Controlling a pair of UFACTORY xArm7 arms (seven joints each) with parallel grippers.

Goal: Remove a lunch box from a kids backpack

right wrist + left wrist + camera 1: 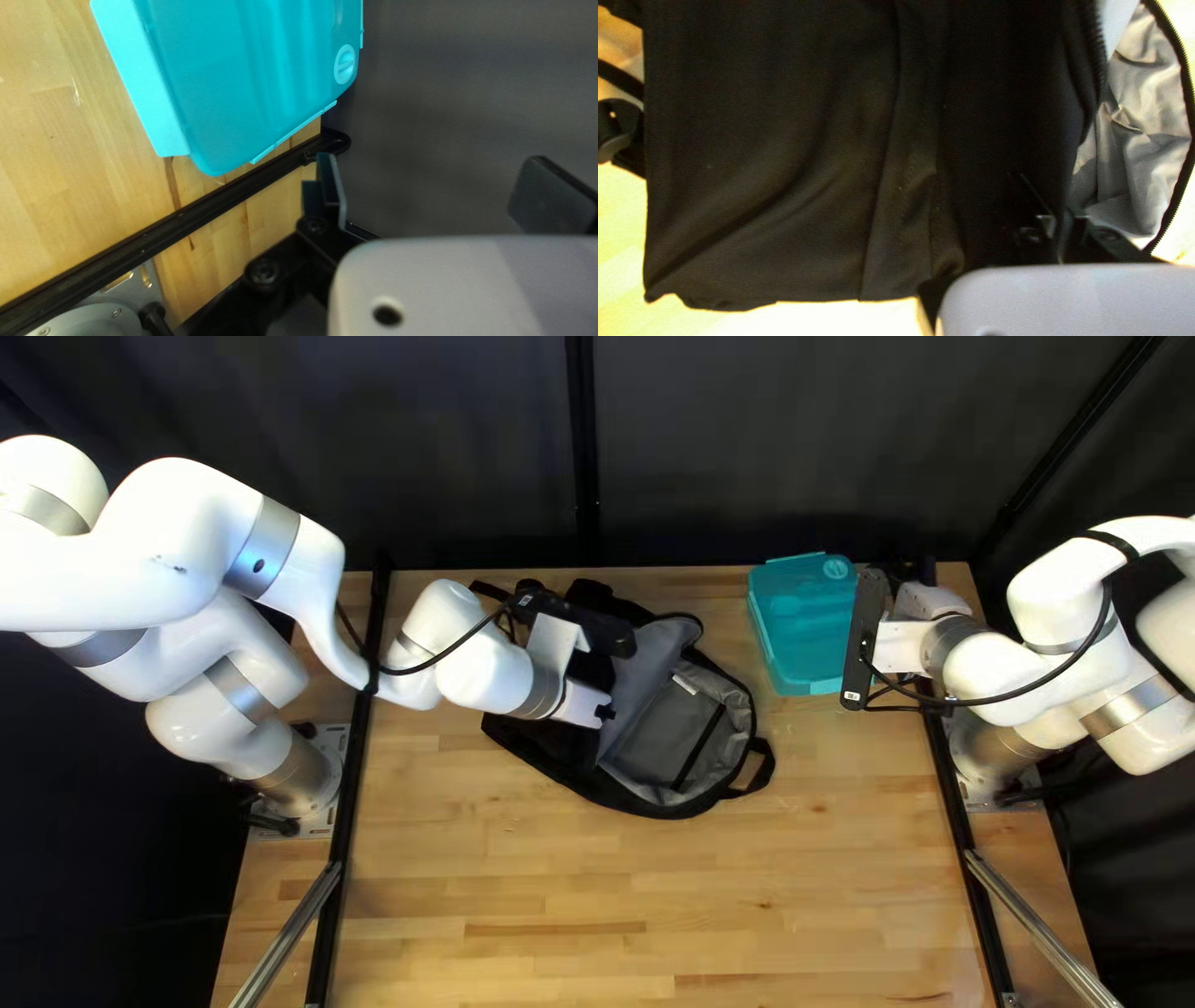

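A black backpack [679,741] lies unzipped on the table, its grey lining showing. My left gripper [605,713] is at the rim of its raised panel. In the left wrist view the black cloth of the backpack [803,149] runs into my left gripper [1061,230], whose fingers stand close together on its edge, partly hidden in the dark. The teal lunch box [803,622] rests outside the backpack, at the right of the top left view. Just beyond its side is my right gripper [924,600]. In the right wrist view, the lunch box [237,68] lies outside my right gripper [436,193], which is open and empty.
A black rail [952,797] runs along the table's right side, and another rail [352,772] along its left. Behind the far edge hangs a dark curtain [772,448]. Bare wooden table [647,896] extends in front of the backpack. A loop strap [757,772] sticks out at its right.
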